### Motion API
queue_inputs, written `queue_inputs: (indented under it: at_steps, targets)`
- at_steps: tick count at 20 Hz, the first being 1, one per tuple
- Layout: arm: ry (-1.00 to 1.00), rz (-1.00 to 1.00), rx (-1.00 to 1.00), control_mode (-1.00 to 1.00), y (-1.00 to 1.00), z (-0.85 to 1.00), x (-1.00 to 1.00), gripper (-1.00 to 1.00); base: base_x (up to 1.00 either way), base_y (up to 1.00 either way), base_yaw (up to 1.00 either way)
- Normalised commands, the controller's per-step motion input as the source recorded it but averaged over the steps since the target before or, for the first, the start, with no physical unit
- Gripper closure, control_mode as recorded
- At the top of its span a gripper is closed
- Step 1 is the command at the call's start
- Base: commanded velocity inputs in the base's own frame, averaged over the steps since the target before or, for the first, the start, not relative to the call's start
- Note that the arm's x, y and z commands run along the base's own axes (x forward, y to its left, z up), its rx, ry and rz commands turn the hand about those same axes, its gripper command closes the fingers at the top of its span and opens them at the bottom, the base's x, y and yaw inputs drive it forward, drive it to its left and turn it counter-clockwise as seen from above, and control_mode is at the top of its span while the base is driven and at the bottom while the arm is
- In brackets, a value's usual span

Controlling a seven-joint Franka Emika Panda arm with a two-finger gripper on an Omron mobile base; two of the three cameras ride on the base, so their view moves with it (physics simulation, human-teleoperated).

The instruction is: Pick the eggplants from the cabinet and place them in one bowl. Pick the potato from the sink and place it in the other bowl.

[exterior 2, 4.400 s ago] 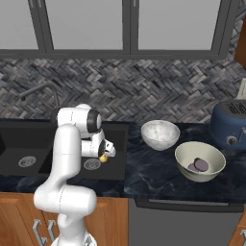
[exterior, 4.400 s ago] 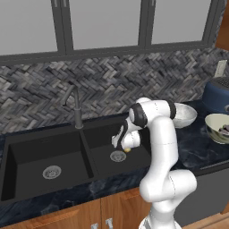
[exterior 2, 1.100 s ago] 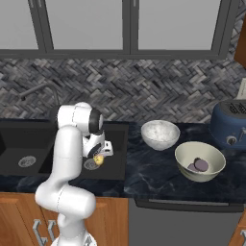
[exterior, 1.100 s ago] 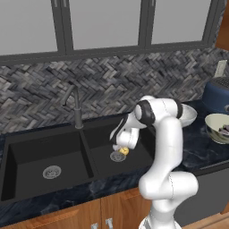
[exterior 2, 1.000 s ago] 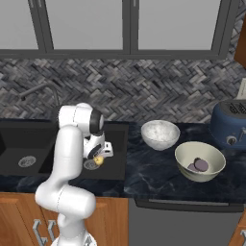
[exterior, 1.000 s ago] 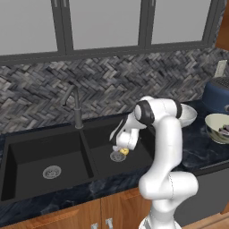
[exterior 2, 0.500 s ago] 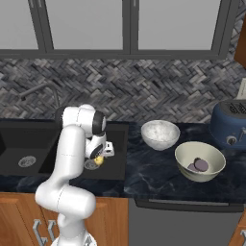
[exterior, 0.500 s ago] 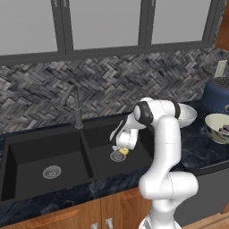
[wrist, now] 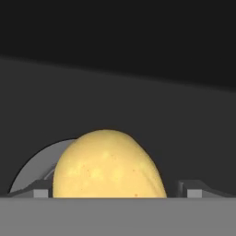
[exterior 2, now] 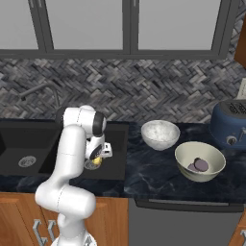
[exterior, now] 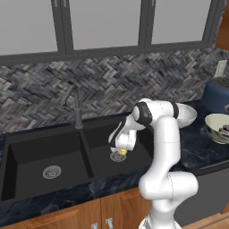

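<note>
- The gripper (exterior: 121, 152) reaches down into the right basin of the matte black sink (exterior: 27, 154), its fingers open on either side of the potato (wrist: 108, 166).
- The potato is a smooth, rounded yellow lump with faint specks; it sits between the two dark fingertips (wrist: 192, 190), right over the round steel drain (wrist: 32, 173).
- From the right base view the potato (exterior 2: 96, 161) shows as a small yellow spot at the gripper (exterior 2: 98, 158), above the drain (exterior 2: 90, 166).
- A curved dark grey tap (exterior: 74, 105) stands behind the sink's divider.
- On the glossy dark marbled counter (exterior 2: 158, 170), a speckled white bowl (exterior 2: 160, 135) sits beside a cream bowl (exterior 2: 199, 161) that holds purplish eggplants (exterior 2: 198, 166).
- A rounded navy toaster (exterior 2: 232, 126) stands near the cream bowl.
</note>
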Motion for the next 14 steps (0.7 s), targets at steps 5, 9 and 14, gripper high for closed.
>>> queue_inputs:
  at_steps: [5, 9, 14]
  targets:
    - [0.0, 0.0, 0.0, -1.0, 0.0, 0.0, 0.0, -1.0, 0.0, 0.0, 0.0]
    - [0.0, 0.0, 0.0, -1.0, 0.0, 0.0, 0.0, 1.0, 0.0, 0.0, 0.0]
    - [0.0, 0.0, 0.0, -1.0, 0.0, 0.0, 0.0, 1.0, 0.0, 0.0, 0.0]
